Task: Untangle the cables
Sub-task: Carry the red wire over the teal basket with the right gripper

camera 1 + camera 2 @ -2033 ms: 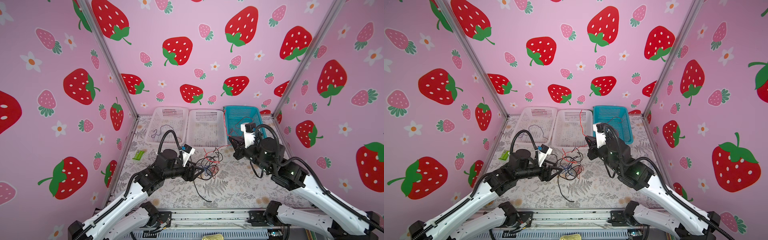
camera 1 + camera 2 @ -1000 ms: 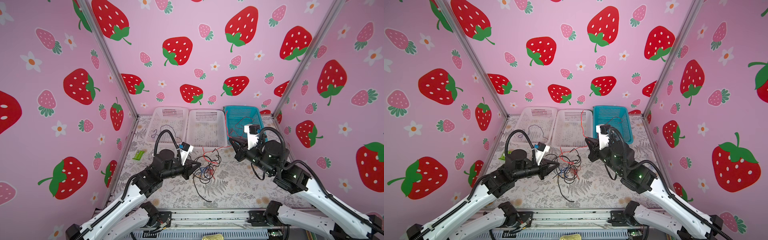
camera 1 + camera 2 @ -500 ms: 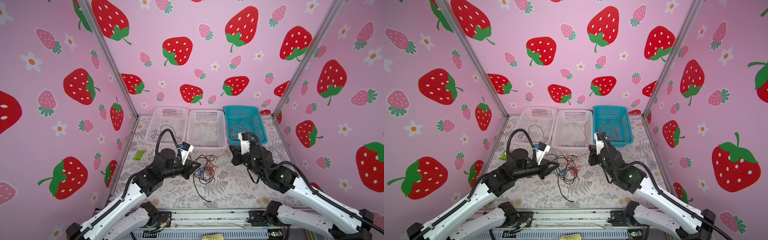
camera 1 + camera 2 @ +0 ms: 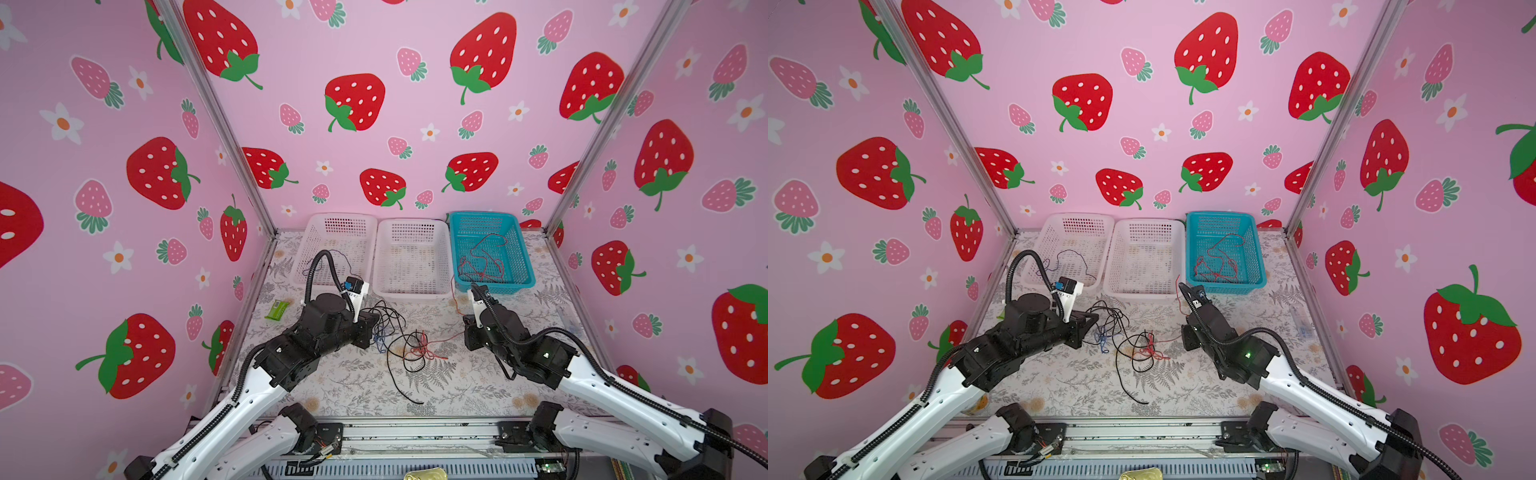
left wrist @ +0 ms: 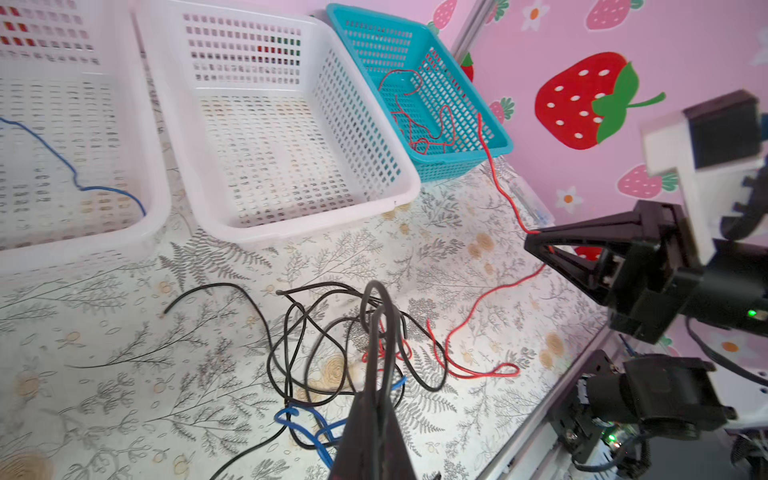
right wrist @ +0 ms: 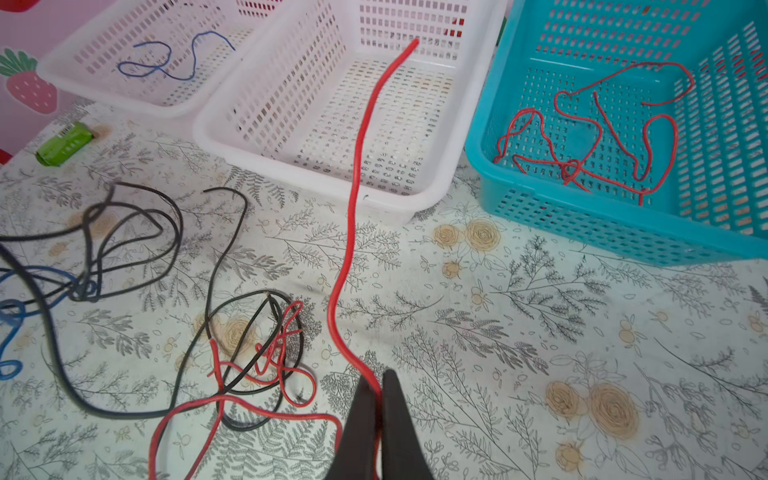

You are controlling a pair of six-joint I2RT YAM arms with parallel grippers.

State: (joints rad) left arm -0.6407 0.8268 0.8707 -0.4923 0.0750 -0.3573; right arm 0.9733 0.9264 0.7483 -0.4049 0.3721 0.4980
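Note:
The cables lie in a loose tangle (image 4: 409, 349) (image 4: 1136, 349) mid-table: black loops, a red snarl (image 6: 266, 357) and a blue knot (image 5: 303, 424). My left gripper (image 4: 375, 328) (image 5: 380, 307) is at the tangle's left edge, shut, with a black cable looped over its tips. My right gripper (image 4: 465, 331) (image 6: 376, 386) is at the right of the tangle, shut on a red cable (image 6: 353, 199). That cable's free end stands up in front of the baskets, and its other part trails back into the snarl.
Three baskets line the back wall. The left white basket (image 4: 309, 257) holds a blue cable, the teal basket (image 4: 525, 274) holds a red cable, and the middle white basket (image 4: 440, 291) holds neither. A green packet (image 4: 277, 309) lies near the left wall.
My right gripper came down and forward from the teal basket's front to well above the table beside the tangle, red cable still in it. The left gripper drew slightly back to the left.

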